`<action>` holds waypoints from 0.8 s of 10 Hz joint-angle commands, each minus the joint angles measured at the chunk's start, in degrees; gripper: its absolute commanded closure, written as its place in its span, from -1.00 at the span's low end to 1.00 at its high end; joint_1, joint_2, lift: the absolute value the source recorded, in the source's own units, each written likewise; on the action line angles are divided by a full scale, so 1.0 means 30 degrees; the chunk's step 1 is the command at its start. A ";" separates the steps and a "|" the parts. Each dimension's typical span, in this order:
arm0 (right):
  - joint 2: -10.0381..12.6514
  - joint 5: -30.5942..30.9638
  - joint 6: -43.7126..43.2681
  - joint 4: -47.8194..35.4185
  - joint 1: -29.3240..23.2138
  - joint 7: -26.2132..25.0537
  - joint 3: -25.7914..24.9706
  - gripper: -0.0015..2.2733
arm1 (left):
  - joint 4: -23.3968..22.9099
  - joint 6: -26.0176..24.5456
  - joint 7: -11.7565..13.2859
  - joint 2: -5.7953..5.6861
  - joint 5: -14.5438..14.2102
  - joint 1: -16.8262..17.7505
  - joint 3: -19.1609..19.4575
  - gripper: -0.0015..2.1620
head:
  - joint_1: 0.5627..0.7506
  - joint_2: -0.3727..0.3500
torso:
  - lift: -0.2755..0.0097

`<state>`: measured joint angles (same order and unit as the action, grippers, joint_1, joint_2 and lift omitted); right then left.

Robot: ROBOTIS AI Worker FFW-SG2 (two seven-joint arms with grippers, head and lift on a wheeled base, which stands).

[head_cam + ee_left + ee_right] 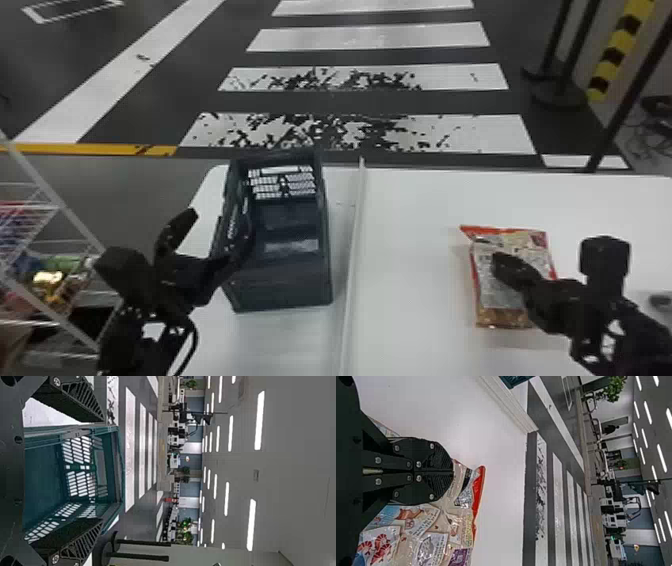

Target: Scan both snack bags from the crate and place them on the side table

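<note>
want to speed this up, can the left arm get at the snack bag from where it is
Probably not: the left gripper is by the crate, the crate and divider lie between it and the bag, and the right gripper is over the bag.

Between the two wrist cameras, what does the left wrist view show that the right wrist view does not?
Left wrist view: the left gripper, fingers apart, and the crate's inside, with its slotted wall.

Right wrist view: the right gripper, fingers together, in front of a snack bag with a red edge, and a long raised strip on the table.

Both: part of the crate, white table top, striped floor and ceiling lights.
</note>
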<state>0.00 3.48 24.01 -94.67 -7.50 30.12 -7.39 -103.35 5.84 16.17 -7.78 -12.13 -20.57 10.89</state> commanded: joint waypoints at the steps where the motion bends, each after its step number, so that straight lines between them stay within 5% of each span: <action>1: 0.0017 0.0040 -0.0106 0.0062 0.0008 0.0010 -0.0320 0.97 | 0.0055 0.0000 0.0000 -0.0013 0.0000 0.0029 0.0004 -0.91 | 0.41 0.37 | 0.24; 8: 0.0017 0.0157 -0.0634 0.0911 0.0418 0.1504 -0.2077 0.98 | 0.0143 0.0059 0.0000 0.0017 -0.0059 0.0029 0.0004 -0.91 | 0.41 0.26 | 0.24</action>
<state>0.00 3.70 22.15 -92.07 -6.36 34.77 -13.14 -102.88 6.01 16.17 -7.77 -12.26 -20.48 10.88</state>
